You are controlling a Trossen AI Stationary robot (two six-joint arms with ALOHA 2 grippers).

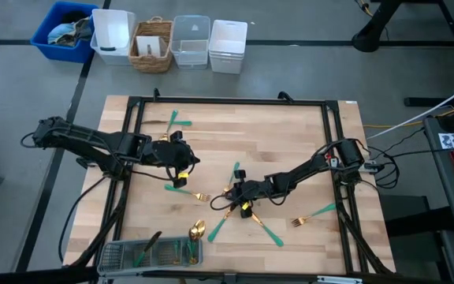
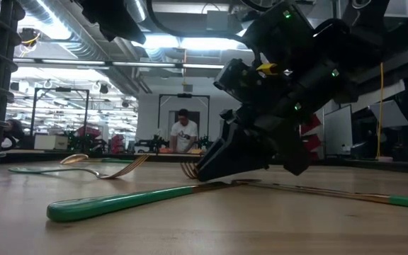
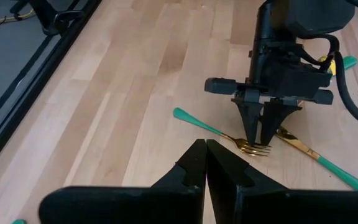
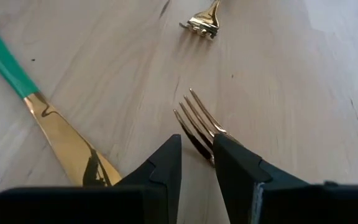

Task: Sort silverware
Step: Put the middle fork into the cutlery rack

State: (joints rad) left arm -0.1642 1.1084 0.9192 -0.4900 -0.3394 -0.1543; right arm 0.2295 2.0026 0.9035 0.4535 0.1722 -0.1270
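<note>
My right gripper [image 1: 236, 195] straddles a fork at the centre of the wooden table [image 1: 274, 134].

The grey mesh tray [image 1: 117, 254] sits at the high view's lower left, a few pieces inside. My left gripper [image 1: 186, 170], left of centre, is closed and empty. My right fingers [image 4: 163, 163], partly apart, sit around a gold-headed fork [image 4: 197, 124] at its neck, tines poking out. Other silverware [image 1: 314, 214] lies scattered around.
</note>
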